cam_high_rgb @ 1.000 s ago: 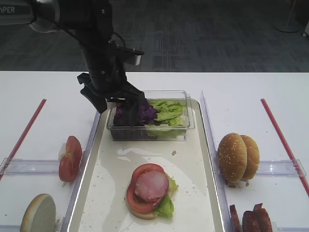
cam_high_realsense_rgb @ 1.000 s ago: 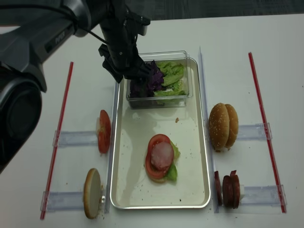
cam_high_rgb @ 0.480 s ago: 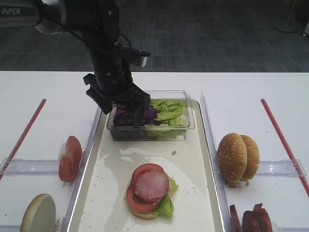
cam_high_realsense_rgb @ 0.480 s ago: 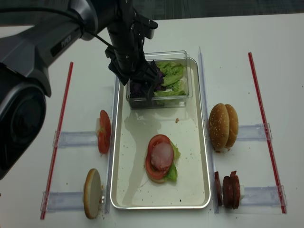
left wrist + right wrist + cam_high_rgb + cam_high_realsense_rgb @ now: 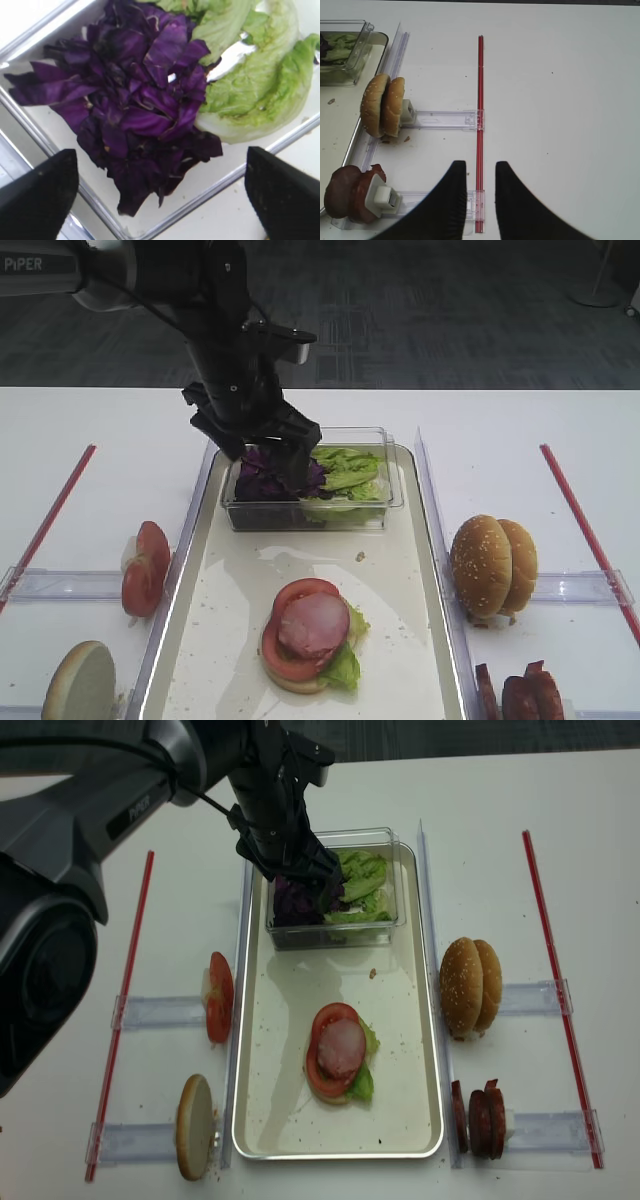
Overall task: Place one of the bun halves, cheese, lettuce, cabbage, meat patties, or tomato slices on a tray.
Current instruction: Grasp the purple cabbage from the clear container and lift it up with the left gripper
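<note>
**Left claw spread wide over the cabbage box**

The white bench (image 5: 90, 430) carries a long cream tray (image 5: 225, 640) with a shiny rim, running down the middle of the high views. At the tray's far end sits a clear plastic box (image 5: 390, 495) holding the purple cabbage (image 5: 140, 115) on its left side and the light green lettuce (image 5: 250, 95) on its right.

The left claw (image 5: 160, 192) hangs directly above the cabbage with its jaws parted wide, one dark fingertip at each lower corner of the wrist view; nothing is between them, and whether they touch the leaves cannot be told.

The right claw (image 5: 480, 197) hovers over bare bench near a red strip (image 5: 480, 100), its fingers slightly apart and holding nothing.

Mid-tray lies a stack: a pink meat slice (image 5: 313, 624) on a tomato slice (image 5: 285, 655), with lettuce and a bun beneath.

Right of the tray stand two sesame bun halves (image 5: 492, 566) on edge, and nearer the camera dark meat patties (image 5: 520, 695). Left of the tray stand tomato slices (image 5: 145, 570) and a pale-faced bun half (image 5: 80, 680).
</note>
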`<act>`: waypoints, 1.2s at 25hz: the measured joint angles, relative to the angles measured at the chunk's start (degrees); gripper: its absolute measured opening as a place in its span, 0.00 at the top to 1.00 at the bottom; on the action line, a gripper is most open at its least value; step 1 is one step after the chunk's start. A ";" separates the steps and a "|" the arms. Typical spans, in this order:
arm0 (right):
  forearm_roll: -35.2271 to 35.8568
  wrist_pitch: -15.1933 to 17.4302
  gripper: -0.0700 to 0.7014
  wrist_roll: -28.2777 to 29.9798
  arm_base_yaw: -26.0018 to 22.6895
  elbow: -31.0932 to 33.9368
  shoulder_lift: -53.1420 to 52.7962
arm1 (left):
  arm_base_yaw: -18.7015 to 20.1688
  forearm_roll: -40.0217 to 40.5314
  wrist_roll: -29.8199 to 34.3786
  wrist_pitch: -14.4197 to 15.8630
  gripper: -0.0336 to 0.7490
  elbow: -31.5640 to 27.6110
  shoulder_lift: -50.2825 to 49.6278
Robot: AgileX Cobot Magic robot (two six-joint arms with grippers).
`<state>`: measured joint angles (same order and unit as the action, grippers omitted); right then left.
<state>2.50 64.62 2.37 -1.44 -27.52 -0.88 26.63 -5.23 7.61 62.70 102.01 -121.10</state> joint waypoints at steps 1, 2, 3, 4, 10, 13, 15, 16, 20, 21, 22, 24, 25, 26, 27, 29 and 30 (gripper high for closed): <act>0.00 0.00 0.66 0.00 0.00 0.00 0.00 | 0.00 0.00 0.00 -0.74 0.17 0.00 0.00; 0.00 0.00 0.66 0.00 0.00 0.00 0.00 | 0.00 0.00 0.00 -1.30 0.17 0.00 0.00; 0.00 0.00 0.66 0.00 0.00 0.00 0.00 | 0.00 0.00 0.00 -1.81 0.17 0.00 0.00; 0.00 0.00 0.66 0.00 0.00 0.00 0.00 | 0.00 0.00 0.00 -2.28 0.18 0.00 0.00; 0.00 0.00 0.66 -0.08 0.00 0.00 0.00 | 0.00 0.00 0.00 -4.82 0.25 0.00 0.00; 0.00 0.00 0.66 -0.08 0.00 0.00 0.00 | 0.00 0.00 0.00 -5.95 0.26 0.00 0.00; 0.00 0.00 0.66 -0.08 0.00 0.00 0.00 | 0.00 0.00 0.00 -6.53 0.26 0.00 0.00; 0.00 0.00 0.66 -0.08 0.00 0.00 0.00 | 0.00 0.00 0.00 -6.89 0.26 0.00 0.00; 0.00 0.00 0.66 -0.08 0.00 0.00 0.00 | 0.00 0.00 0.03 -7.68 0.26 0.00 0.00; 0.00 0.00 0.66 -0.08 0.00 0.00 0.00 | 0.00 0.00 0.03 -7.82 0.26 0.00 0.00; 0.00 0.00 0.66 -0.08 0.00 0.00 0.00 | 0.00 0.00 0.15 -7.92 0.26 0.00 -0.02; 0.00 0.00 0.66 -0.08 0.00 0.00 0.00 | 0.00 0.00 0.63 -8.18 0.26 0.00 -0.12; 0.00 0.00 0.66 -0.08 0.00 0.00 0.00 | 0.00 0.00 0.86 -8.31 0.26 0.00 -0.23; 0.00 0.00 0.66 -0.08 0.00 0.00 0.00 | 0.00 0.00 0.96 -8.41 0.26 0.00 -0.23; 0.00 0.00 0.66 -0.08 0.00 0.00 0.00 | 0.00 0.00 0.99 -8.40 0.26 0.00 -0.23; 0.00 0.00 0.66 -0.08 0.00 0.00 0.00 | 0.00 0.00 1.12 -8.40 0.27 0.00 -0.46; 0.00 0.00 0.66 -0.08 0.00 0.00 0.00 | 0.00 0.00 1.12 -8.40 0.27 0.00 -0.87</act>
<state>2.50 64.62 2.29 -1.44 -27.52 -0.88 26.63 -5.23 8.73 54.30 102.01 -121.97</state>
